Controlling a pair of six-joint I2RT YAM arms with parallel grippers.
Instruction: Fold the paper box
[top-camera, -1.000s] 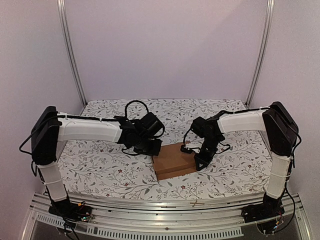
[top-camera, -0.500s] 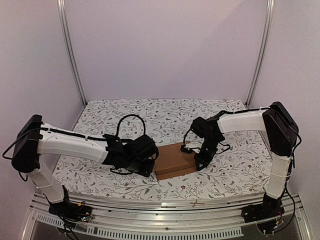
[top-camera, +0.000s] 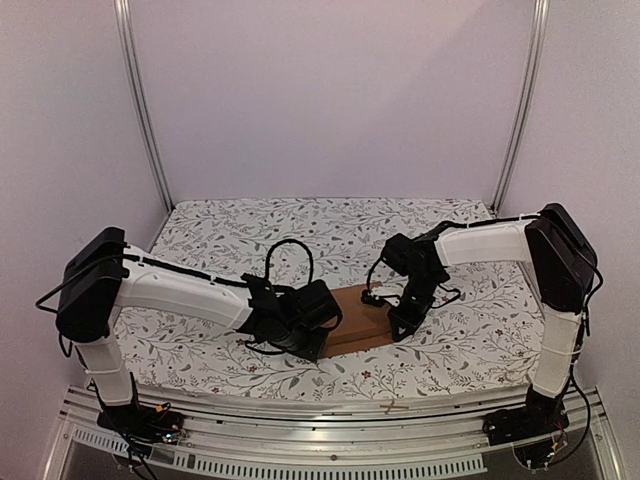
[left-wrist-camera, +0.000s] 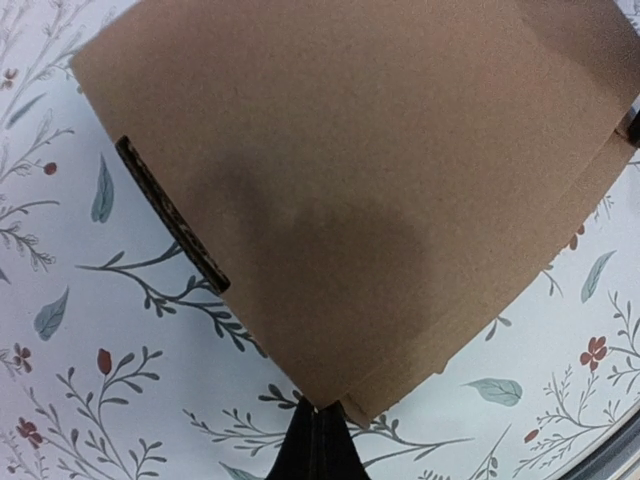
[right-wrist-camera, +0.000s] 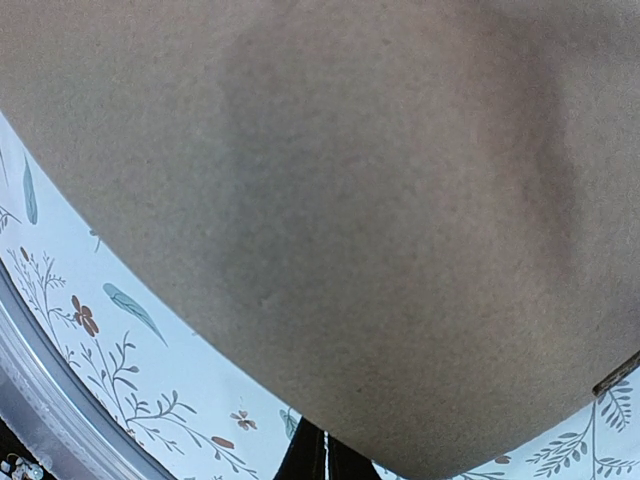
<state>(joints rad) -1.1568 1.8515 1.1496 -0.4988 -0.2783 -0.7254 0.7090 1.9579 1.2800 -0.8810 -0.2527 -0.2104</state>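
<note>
The paper box is a thin, flat brown cardboard box lying closed on the floral cloth at the table's middle. My left gripper is shut and empty, and sits at the box's near left corner. In the left wrist view its closed fingertips touch the corner of the box. A dark corrugated flap edge sticks out along the box's side. My right gripper is shut and pressed low at the box's right edge. In the right wrist view its closed tips sit just under the box.
The floral cloth covers the whole table. A metal rail runs along the near edge. Upright metal posts stand at the back corners, against plain walls. A strip of the rail shows in the right wrist view.
My left arm has swung from the box's far left side down and to the right, to its near left corner. The right arm and the box have not moved.
</note>
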